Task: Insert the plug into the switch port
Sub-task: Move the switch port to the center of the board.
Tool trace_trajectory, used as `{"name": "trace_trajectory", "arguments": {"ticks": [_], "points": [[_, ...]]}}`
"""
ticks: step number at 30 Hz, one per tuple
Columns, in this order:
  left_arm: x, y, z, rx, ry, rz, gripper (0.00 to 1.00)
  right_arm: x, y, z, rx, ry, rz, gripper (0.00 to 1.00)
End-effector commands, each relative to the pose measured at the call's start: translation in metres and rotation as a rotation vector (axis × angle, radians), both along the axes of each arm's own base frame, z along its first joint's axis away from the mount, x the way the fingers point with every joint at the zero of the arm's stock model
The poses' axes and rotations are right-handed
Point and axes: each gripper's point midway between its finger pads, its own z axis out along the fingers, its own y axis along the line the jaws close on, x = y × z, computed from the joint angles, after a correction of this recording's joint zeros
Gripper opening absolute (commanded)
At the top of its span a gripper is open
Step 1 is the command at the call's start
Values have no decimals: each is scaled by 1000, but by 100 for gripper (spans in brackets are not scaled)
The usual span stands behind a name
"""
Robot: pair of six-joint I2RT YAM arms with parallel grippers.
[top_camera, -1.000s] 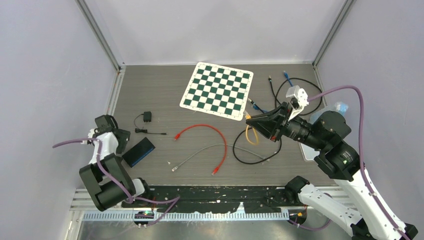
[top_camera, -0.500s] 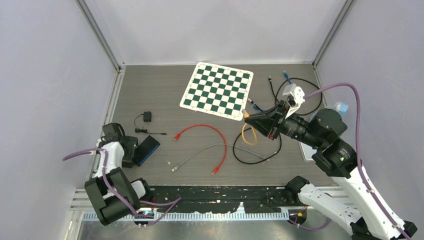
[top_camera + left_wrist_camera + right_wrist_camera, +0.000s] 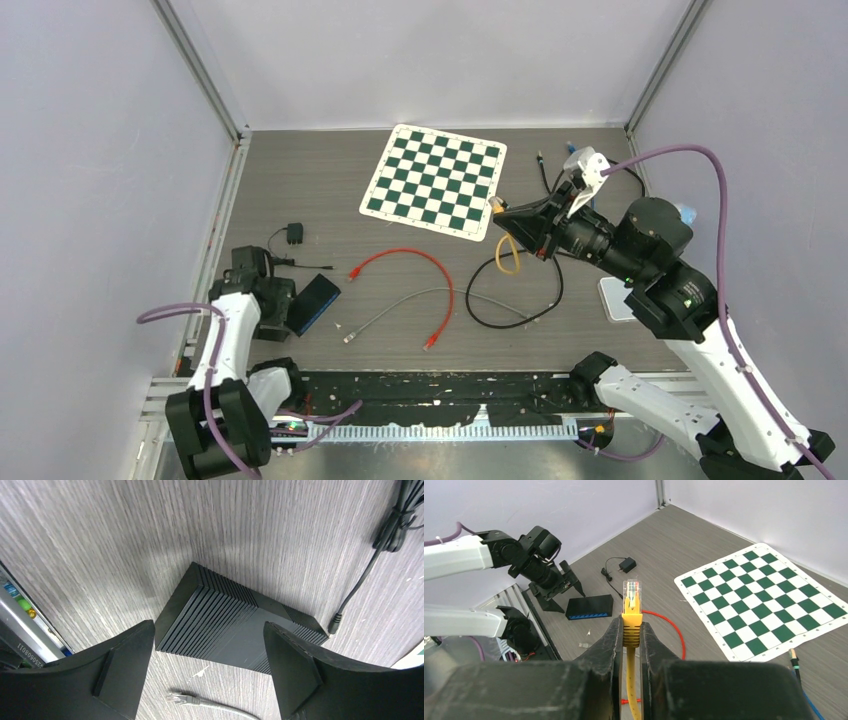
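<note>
my right gripper (image 3: 631,630) is pinching the yellow plug (image 3: 632,594) by its stiff boot, held in the air; it seems light, the clear tip fragile, the cable (image 3: 630,690) soft; my left gripper (image 3: 206,645) is hanging open astride the black switch (image 3: 235,625), well apart from the plug.

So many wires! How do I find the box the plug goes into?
Start at the checkered mat, then look to the near left of the table. By the open left gripper lies the switch, the only flat black box, with blue ports.
</note>
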Motion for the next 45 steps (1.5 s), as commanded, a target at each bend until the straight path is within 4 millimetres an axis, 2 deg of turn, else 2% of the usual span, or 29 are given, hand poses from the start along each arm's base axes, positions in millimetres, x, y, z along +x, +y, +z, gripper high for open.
{"name": "trace_trajectory", "arguments": {"ticks": [1,4,7,10,13,19,26,30,33,40,43,45], "points": [[3,13,16,60,-35,83,87,2,-7,24,21,-60,-40,5],[14,6,12,22,-64,48,91,3,-4,21,38,-50,-29,5],[34,2,11,11,-132,-38,94,1,-1,20,52,-36,-14,5],[33,28,26,145,-84,-31,95,-1,0,18,55,-30,-3,5],[24,49,33,242,-28,32,86,-2,-1,18,58,-34,-4,5],[18,63,10,230,53,92,61,-5,-2,17,52,-42,5,5],[9,47,-19,101,136,99,1,-10,-8,18,22,-69,-1,5],[10,35,-22,50,102,99,0,-11,-13,16,-5,-79,-13,5],[2,22,-20,22,129,83,0,-11,-15,15,-13,-85,-19,5],[-6,-19,-17,-65,90,11,0,-4,-11,13,-31,-80,-25,5],[-9,-22,-12,-64,71,7,0,3,-12,6,-44,-61,-51,5],[-6,-15,-3,-18,35,15,0,9,-12,-1,-59,-46,-73,5]]}}
